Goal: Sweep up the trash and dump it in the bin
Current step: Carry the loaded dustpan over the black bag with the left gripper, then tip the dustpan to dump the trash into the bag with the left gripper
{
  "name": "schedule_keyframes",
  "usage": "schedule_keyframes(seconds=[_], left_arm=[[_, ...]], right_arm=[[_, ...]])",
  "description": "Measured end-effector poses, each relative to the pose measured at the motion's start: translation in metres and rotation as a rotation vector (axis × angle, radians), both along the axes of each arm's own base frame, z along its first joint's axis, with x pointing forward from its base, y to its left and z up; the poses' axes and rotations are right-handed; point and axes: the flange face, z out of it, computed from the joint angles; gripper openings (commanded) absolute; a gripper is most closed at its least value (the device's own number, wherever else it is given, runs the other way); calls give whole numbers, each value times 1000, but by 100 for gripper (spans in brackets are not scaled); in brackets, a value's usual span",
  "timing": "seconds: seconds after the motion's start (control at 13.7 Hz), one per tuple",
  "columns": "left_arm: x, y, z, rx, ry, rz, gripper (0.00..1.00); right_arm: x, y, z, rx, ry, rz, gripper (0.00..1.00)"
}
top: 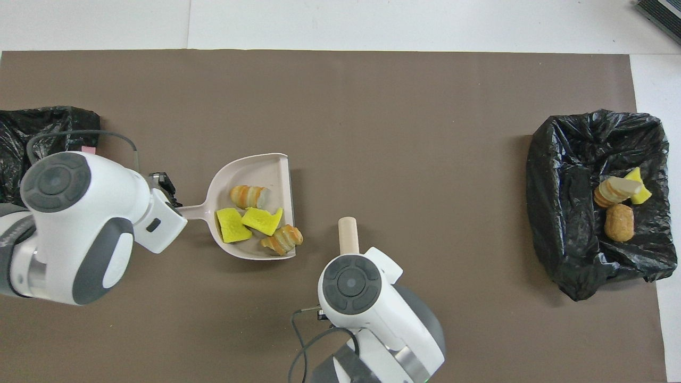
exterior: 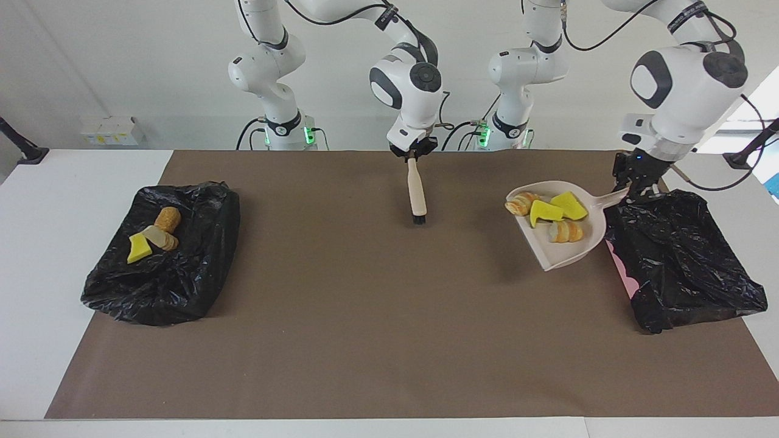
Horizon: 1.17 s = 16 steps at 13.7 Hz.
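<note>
Left fingers [exterior: 635, 190] clamping dustpan [exterior: 563, 243] handle, carrying four trash [exterior: 551, 213] pieces beside empty bin [exterior: 681, 255]; dumping pending. Right fingers [exterior: 413, 153] gripping brush [exterior: 417, 194], waiting. Three pieces lying in other bin [exterior: 182, 286].

A white table [exterior: 73, 182] carries a brown mat [exterior: 365, 316]. A plain white wall [exterior: 122, 61] rises at its robot-side edge. Bright daylight enters at one corner.

Smooth matt beige plastic dustpan [exterior: 566, 249]; pale wooden brush handle [exterior: 417, 188]; crinkled glossy black plastic bin liners [exterior: 681, 261]; porous yellow sponge trash [exterior: 544, 212]; matt brown paper over table [exterior: 365, 316].
</note>
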Motion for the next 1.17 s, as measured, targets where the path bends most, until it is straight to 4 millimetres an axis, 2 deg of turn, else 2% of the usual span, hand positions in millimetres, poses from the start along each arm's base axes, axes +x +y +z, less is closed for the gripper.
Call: schedule_keyframes(seconds=[0.15, 0.22, 0.29, 0.51, 0.73, 0.88, 1.17], left_arm=[[-10, 46, 7, -6, 2, 30, 0], [-13, 62, 10, -6, -3, 45, 0], [-16, 74, 12, -5, -8, 65, 0], [-25, 118, 24, 3, -32, 128, 0], [-31, 169, 42, 20, -66, 156, 0], [-34, 197, 52, 34, -87, 184, 0], [-31, 236, 66, 119, -90, 208, 0]], right_arm=[[0, 8, -14, 0, -6, -21, 0], [0, 11, -20, -2, -5, -23, 23], [1, 12, -23, -4, -3, -23, 99], [4, 15, -18, 5, -10, -27, 100], [22, 18, 8, 23, -24, -43, 100], [48, 6, 29, 14, -39, -66, 100], [108, -39, 84, -4, -44, -77, 100]])
